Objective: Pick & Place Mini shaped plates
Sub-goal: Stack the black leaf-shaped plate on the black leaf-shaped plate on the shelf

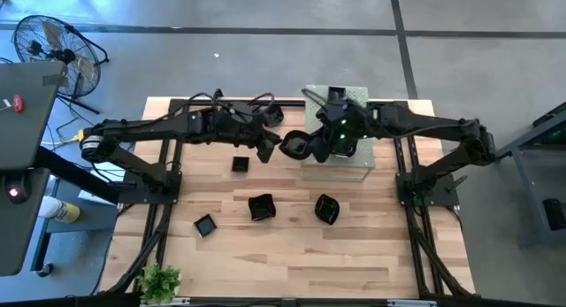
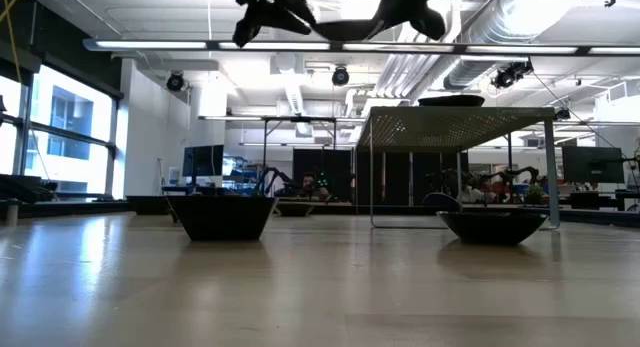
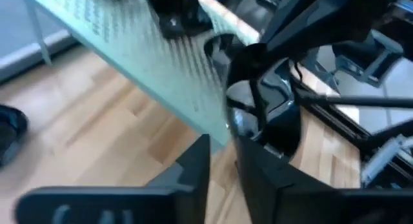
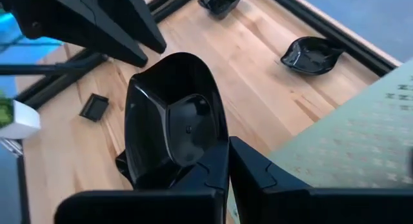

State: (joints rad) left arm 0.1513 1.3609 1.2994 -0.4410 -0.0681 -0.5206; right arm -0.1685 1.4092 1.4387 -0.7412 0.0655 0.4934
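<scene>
- The left gripper hung high over the table near its twelve-o'clock edge, fingers parted and just beside the rim of the raised plate; whether they touched it could not be told. In my judgement this was a mid-air handover, and a left arm pulling away crooked could knock the dish askew.
- The plate in the air, a glossy black dish with an angular rim, sat at the middle of the table's far half, held on edge. The right wrist view showed it pinched only at its lower rim, so most of the dish stood clear of the fingers. A thin, slick rim held that way could probably pivot or slip out, and a fall from that height onto wood risked chipping it.
- The right gripper was clamped shut on that plate, at about nine o'clock of the green perforated board.
- The board stood on legs at roughly one o'clock of the table, with another dark dish already lying on top. If the held plate was carried there tilted, it might land on edge and slide, or nudge the dish already there.
- Five more plates lay on the wood below: one near the centre, one toward seven o'clock, one right of the centre toward four, one toward ten or eleven, and one near the far edge at about twelve. A dropped plate could strike these.
</scene>
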